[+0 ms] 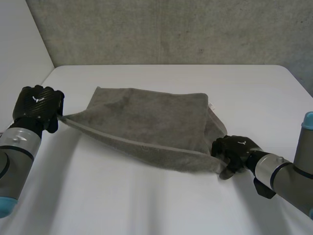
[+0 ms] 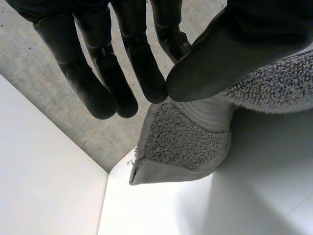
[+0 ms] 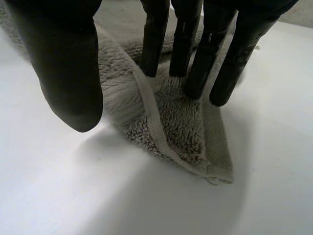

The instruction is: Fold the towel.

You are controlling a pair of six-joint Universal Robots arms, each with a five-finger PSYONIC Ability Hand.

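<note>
One near corner of the grey towel (image 1: 146,122) is pinched between thumb and fingers: left hand (image 1: 38,105) holds it raised, right hand (image 1: 235,149) is open around the other, low. White tag (image 1: 212,105) too small to read.

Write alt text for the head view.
A grey towel lies on a white table, its near edge stretched between two black robot hands. The left hand pinches one corner, raised; the right hand is open around the other near the tabletop.

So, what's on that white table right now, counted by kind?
Grey towel: 1
Black robot hands: 2, the left hand and the right hand, only the left holding a corner of the towel
White table: 1
Total: 4
</note>
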